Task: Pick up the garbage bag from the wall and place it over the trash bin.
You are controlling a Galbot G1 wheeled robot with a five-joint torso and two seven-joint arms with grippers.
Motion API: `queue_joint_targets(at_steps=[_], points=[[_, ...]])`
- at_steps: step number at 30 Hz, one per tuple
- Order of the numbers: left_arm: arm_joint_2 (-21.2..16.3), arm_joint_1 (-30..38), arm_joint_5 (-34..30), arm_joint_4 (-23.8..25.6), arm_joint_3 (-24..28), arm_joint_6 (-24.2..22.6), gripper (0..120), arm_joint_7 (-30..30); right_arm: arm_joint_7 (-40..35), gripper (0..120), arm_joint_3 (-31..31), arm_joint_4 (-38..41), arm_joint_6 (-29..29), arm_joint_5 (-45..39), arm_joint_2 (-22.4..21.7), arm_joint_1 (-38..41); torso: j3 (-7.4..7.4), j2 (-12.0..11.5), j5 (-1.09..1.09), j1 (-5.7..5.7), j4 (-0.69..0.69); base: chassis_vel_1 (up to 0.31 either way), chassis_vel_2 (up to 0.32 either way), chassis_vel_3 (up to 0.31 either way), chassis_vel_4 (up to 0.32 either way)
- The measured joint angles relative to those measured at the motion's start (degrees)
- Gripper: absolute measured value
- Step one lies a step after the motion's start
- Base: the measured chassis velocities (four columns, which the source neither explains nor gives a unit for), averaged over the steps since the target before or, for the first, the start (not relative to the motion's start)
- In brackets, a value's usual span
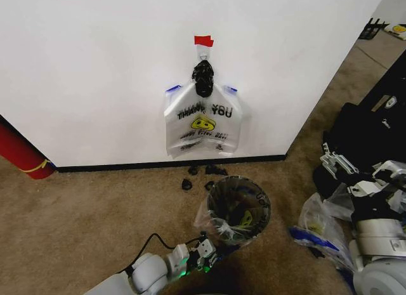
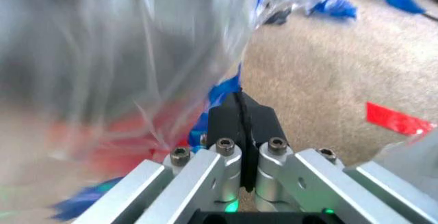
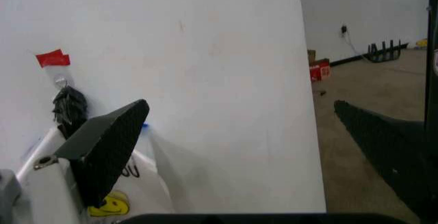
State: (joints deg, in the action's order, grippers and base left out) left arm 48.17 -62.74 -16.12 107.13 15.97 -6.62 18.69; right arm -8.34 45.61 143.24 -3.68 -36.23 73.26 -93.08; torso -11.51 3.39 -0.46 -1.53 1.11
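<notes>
One bag (image 1: 203,120) hangs flat on the wall (image 1: 95,66), just under a strip of red tape (image 1: 203,40), its handles gathered at a black knot above the "THANK YOU" print and yellow smiley. Straight below the bag, past the black baseboard and a few dark scraps on the carpet, I see the bin (image 1: 240,203), standing upright and well apart from the bag; clear plastic already lines it and spills over its near side. My left hand (image 1: 204,254) sits low at the bin's near side, and from its wrist camera the hand (image 2: 242,112) reads clenched, black fingertips pressed together on a blue fold of that clear plastic, with the film billowing across it. My right hand (image 3: 239,131) is released, its two black fingers (image 3: 110,142) spread wide, pointing at the wall with the bag beyond one finger. Off to the bin's right lie more clear bags (image 1: 317,228) with blue parts.
</notes>
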Motion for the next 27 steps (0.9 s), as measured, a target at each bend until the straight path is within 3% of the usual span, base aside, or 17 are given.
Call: queue_joint_targets(at_steps=[4, 5, 9, 13, 17, 19, 20, 24, 27], points=[[-3.3, -5.7, -0.6, 7.5, -7.4, -1.4, 0, 4.4, 0.0, 100, 0.0, 0.0, -1.0, -1.0, -1.2, -0.3, 0.00, 0.0, -0.01, 0.00, -0.02, 0.000, 0.000, 0.000, 0.000], [-3.3, -5.7, -0.6, 7.5, -7.4, -1.4, 0, 4.4, 0.0, 100, 0.0, 0.0, -1.0, -1.0, -1.2, -0.3, 0.00, 0.0, -0.01, 0.00, -0.02, 0.000, 0.000, 0.000, 0.000], [-5.6, -11.4, -1.9, 15.3, -15.0, -1.8, 17, 5.9, 0.1, 100, 0.0, 0.0, -1.5, -0.8, -1.6, -1.0, 0.00, 0.0, 0.00, 0.00, -0.01, 0.000, 0.000, 0.000, 0.000], [-5.0, -12.7, 0.6, 20.0, -20.1, -3.7, 28, 1.4, 0.7, 100, 0.0, 0.0, -1.0, 1.2, -1.1, -1.4, 0.00, 0.0, 0.02, 0.01, -0.01, 0.000, 0.000, 0.000, 0.000], [0.4, -10.8, 2.3, 22.7, -22.4, -4.0, 44, -16.6, 4.9, 100, -0.2, 0.0, 5.4, 6.7, 0.8, -2.6, 0.00, 0.0, 0.01, 0.00, 0.01, 0.000, 0.000, 0.000, 0.000], [5.5, -9.9, 2.2, 22.3, -22.7, 0.0, 53, -25.9, 8.6, 100, 0.0, -1.3, 10.9, 10.4, 1.8, -3.3, 0.00, 0.0, -0.02, 0.00, 0.00, 0.000, 0.000, 0.000, 0.000], [5.5, -9.9, 2.2, 22.3, -22.7, 0.0, 53, -25.9, 8.6, 100, 0.0, -1.3, 10.9, 10.4, 1.8, -3.3, 0.00, 0.0, -0.02, 0.00, 0.00, 0.000, 0.000, 0.000, 0.000], [14.7, -10.5, 5.0, 18.2, -27.8, 11.6, 70, -30.1, 17.5, 100, 0.7, -5.5, 18.9, 14.7, 4.4, -5.6, 0.00, 0.0, 0.01, 0.00, -0.01, 0.000, 0.000, 0.000, 0.000], [17.7, -11.1, 7.9, 16.4, -31.3, 14.6, 78, -29.8, 19.6, 100, 0.2, -6.4, 20.5, 15.0, 6.4, -6.7, 0.00, 0.0, 0.00, 0.00, -0.01, 0.000, 0.000, 0.000, 0.000]])
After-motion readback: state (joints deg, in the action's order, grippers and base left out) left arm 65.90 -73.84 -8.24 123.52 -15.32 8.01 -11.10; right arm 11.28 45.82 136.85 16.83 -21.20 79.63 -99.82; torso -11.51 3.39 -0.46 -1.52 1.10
